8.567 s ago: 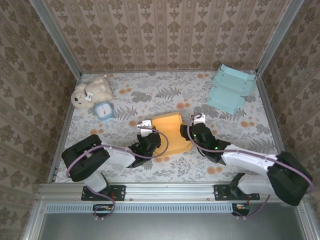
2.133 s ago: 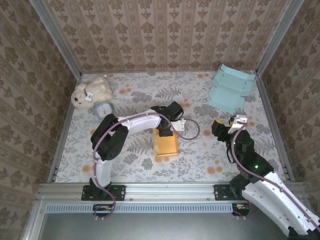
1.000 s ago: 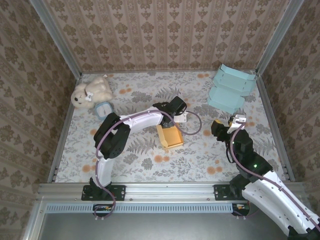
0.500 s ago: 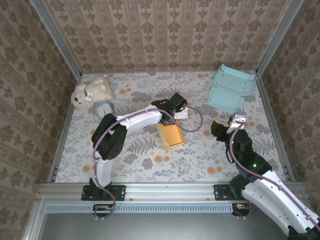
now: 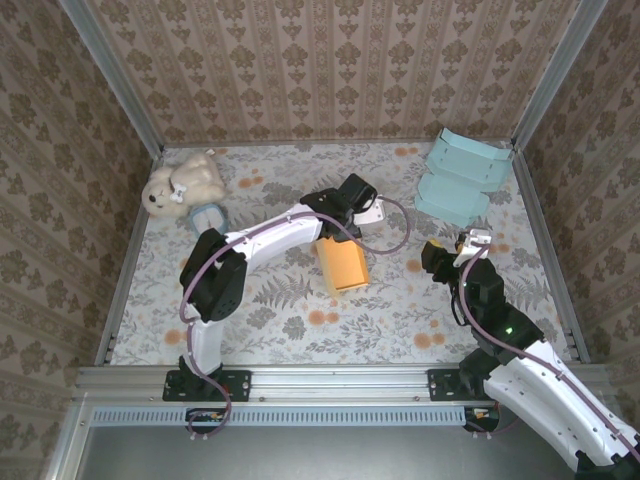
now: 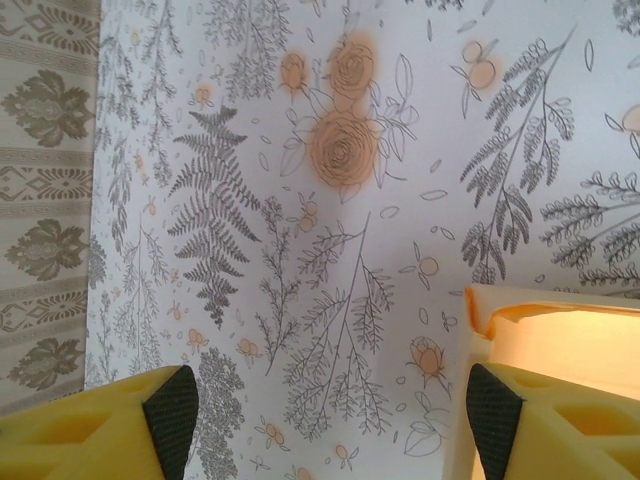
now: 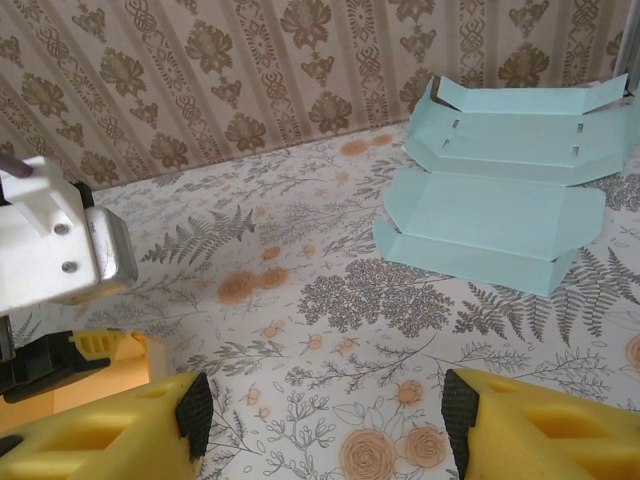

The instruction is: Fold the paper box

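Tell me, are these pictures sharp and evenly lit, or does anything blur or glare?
Top external: soft, even light, no glare, all sharp. Left wrist: the orange box looks washed out and glowing at the right edge, and the yellow fingers are slightly soft. Right wrist: the blue box is crisp, while the near fingers are a little blurred.

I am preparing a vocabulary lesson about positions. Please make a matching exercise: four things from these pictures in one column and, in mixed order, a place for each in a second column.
Column 1
1. orange paper box
2. light blue paper box
3. plush bear
4. right end effector

Column 2
A. far left corner of the table
B. open, above the right side of the table
C. middle of the table
D. far right corner of the table

Pairs: 1-C, 2-D, 3-A, 4-B
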{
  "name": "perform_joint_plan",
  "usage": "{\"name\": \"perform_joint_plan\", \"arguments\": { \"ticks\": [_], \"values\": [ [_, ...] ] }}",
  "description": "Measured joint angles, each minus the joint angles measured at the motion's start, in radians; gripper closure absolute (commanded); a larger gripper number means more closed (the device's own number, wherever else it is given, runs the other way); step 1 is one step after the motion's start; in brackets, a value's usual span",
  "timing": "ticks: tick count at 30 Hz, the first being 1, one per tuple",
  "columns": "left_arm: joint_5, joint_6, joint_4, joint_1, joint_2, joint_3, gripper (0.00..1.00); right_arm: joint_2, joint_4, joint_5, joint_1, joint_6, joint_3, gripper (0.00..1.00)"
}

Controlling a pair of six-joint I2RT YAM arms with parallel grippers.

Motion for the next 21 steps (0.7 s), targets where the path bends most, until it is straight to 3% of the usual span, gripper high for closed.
{"name": "perform_joint_plan", "arguments": {
  "ticks": [10,21],
  "values": [
    [0.018,-0.014,-0.022,0.000,-0.005,0.068,0.20,0.006,0.000,-0.003,0.000,0.003,0.000,0.35],
    [-0.048,0.027,-0.035,0.012,-0.010,0.064,0.16,0.010,0.001,-0.020,0.000,0.003,0.000,0.35]
  ]
}}
